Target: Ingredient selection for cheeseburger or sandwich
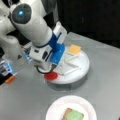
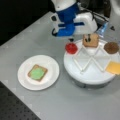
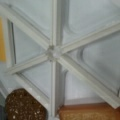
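My arm comes down steeply from a front view's top left, wrist bent over the divided tray (image 1: 83,65), and my claw (image 2: 72,40) hangs low at the tray's rim; its fingers, below the blue and white housing, are wide open and hold nothing, but I cannot tell whether they touch anything. From the wrist view, I look straight down on the tray's hub, white dividers radiating out, with the dark brown patty (image 3: 25,105) at lower left, a toast square (image 3: 87,112) at the bottom edge and a strip of the yellow cheese square (image 3: 2,40) at the left edge. The red tomato disc (image 2: 71,48) lies at the tray's rim directly beneath my claw. In a front view the second toast (image 2: 90,40), patty (image 2: 111,47) and cheese (image 2: 113,67) lie along the tray's rim; the middle compartments are bare. Farther off, well apart from the tray, the paper plate (image 2: 50,75) carries the sandwich base (image 2: 37,73): toast with green lettuce on top. Grey table (image 2: 62,105) surrounds both.
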You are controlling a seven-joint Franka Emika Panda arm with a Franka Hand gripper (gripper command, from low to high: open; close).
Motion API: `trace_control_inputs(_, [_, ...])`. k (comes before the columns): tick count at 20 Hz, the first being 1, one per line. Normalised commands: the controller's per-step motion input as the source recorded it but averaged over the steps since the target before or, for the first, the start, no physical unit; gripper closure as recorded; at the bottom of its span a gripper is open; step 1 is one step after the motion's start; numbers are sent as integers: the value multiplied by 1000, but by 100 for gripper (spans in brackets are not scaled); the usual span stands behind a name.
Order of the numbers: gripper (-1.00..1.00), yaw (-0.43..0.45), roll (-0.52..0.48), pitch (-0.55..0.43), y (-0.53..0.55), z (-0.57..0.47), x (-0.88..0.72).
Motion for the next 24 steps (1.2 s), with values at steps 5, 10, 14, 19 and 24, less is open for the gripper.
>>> trace_control_inputs(5, [-100, -109, 301, 186, -262, 70, 136])
trace_control_inputs(10, [-100, -128, 339, 179, -312, -15, 138])
trace_control_inputs(14, [-100, -123, 341, 177, -421, -26, 182])
trace_control_inputs(19, [-100, -85, 358, 144, -378, -12, 287])
trace_control_inputs(24, [-100, 140, 377, 71, -334, -134, 314])
